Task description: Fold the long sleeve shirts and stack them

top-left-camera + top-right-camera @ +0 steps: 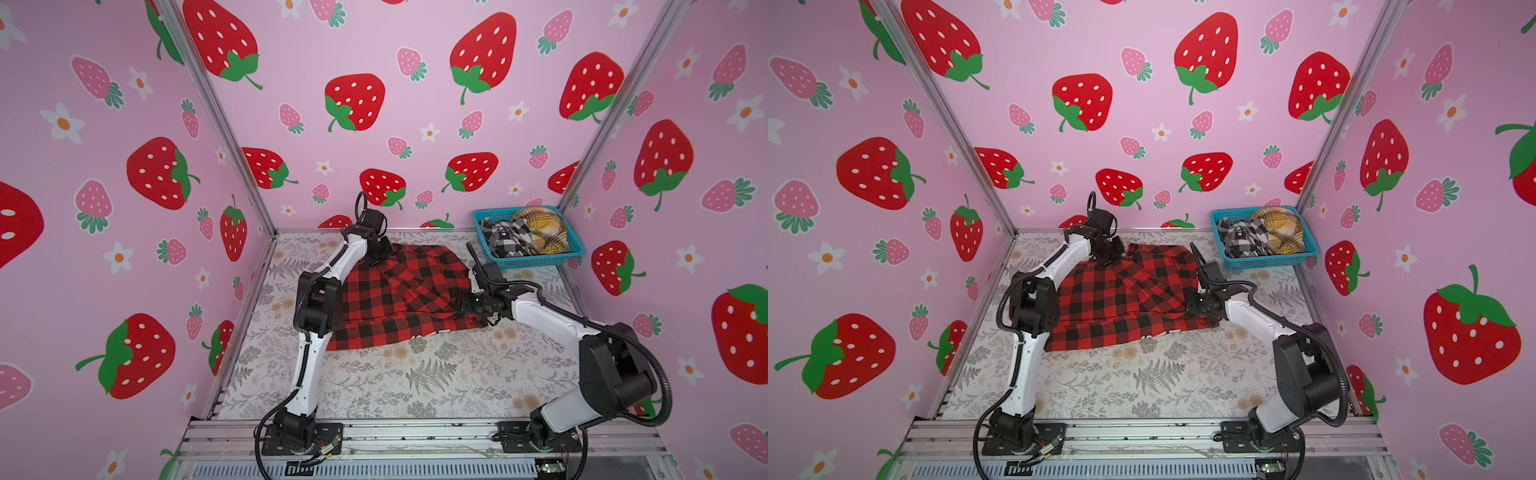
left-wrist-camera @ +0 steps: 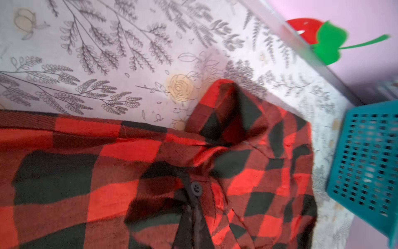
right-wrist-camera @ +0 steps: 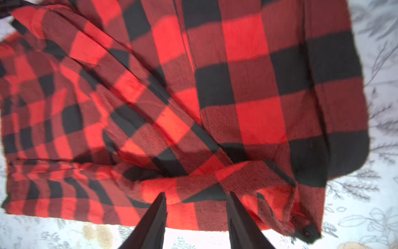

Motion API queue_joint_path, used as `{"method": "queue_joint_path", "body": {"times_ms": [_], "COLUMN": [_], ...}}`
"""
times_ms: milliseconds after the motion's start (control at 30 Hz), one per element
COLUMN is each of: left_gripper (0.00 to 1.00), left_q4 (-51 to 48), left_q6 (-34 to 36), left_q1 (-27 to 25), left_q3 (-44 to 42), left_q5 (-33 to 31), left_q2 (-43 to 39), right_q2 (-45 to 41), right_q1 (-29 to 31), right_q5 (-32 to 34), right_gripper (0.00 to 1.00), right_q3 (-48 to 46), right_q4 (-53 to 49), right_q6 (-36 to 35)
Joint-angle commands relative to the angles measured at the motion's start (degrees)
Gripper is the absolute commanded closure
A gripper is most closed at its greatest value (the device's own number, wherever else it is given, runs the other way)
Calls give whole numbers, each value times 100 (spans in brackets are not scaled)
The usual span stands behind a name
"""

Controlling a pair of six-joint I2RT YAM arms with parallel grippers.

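Three shirts, one basket, two arms.

Both top views: red shirt (image 1: 399,299) (image 1: 1117,307) lies spread and rumpled on the table (image 1: 415,382), just beside the basket (image 1: 536,262) (image 1: 1266,262), not touching it. One checked shirt (image 1: 505,239) (image 1: 1241,239) and one yellow shirt (image 1: 540,232) (image 1: 1277,230) sit bunched inside the basket. Left gripper (image 1: 376,259) (image 1: 1106,259) is down on the red shirt's far edge, on the side away from the basket. Right gripper (image 1: 463,309) (image 1: 1192,307) sits at the cloth's edge on the basket side, nearer the arm bases than the basket is. Long axis looks to run from the collar end, level with the basket, to the hem end well away from it.

Left wrist: left gripper (image 2: 192,204) has its jaws pressed together, pinching cloth at the placket, right by one black button (image 2: 196,188). Collar (image 2: 226,107) stands just beyond, basket (image 2: 366,161) off past the shoulder. Blurred.

Right wrist: right gripper (image 3: 196,196) has its jaws spread. Two dark fingers (image 3: 155,220) straddle the red shirt's (image 3: 237,86) edge, nothing pinched. Cloth lies straight ahead of the tips and fans outward.

Judgement: left arm already has the collar end. The next move turns on the right jaws opening wider around the edge lying between them.
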Motion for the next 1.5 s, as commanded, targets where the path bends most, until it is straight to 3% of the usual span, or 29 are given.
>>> {"method": "queue_joint_path", "body": {"times_ms": [0, 167, 267, 467, 667, 800, 933, 967, 1067, 1100, 1233, 1333, 1467], "left_gripper": [100, 100, 100, 100, 100, 100, 100, 96, 56, 48, 37, 18, 15], "left_q4": [1287, 2061, 3045, 3534, 3876, 3829, 2760, 2570, 1417, 1120, 702, 506, 120], "left_q6": [-122, -278, -468, -196, -342, -246, -326, -433, -891, -1035, -1586, -2015, -2212], "left_q1": [-163, -271, -312, -334, -408, -477, -438, -417, -415, -413, -514, -514, -518], "left_q3": [-385, -1205, -2294, -4044, -6344, -7249, -7410, -7470, -7353, -7308, -7384, -7303, -6597], "left_q5": [213, 686, 842, 1203, 1468, 1150, 377, 274, -419, -492, -374, -371, -350], "left_q2": [-1308, -2346, -3182, -4130, -4768, -5215, -5320, -5320, -5217, -5179, -5457, -5860, -5761], "right_q2": [-256, -475, -623, -758, -870, -692, -171, -77, 64, 99, 230, 231, 239], "right_q1": [-48, -176, -229, -260, 2, 440, 888, 976, 1023, 1023, 1023, 1023, 1023], "right_q5": [78, -10, -76, -626, -1262, -1628, -1507, -1420, -1293, -1258, -1252, -1202, -1241], "right_gripper": [53, 53, 52, 32, 28, 21, 20, 20, 21, 22, 25, 26, 28], "right_q3": [358, 694, 762, 600, -144, -670, -586, -543, -602, -597, -470, -445, -465], "right_q4": [-211, -314, -315, 0, 849, 1822, 1995, 1944, 1947, 1938, 1823, 1757, 1751], "right_q6": [64, 39, 63, 349, 1064, 1795, 1961, 1932, 1954, 1950, 1842, 1781, 1763]}}
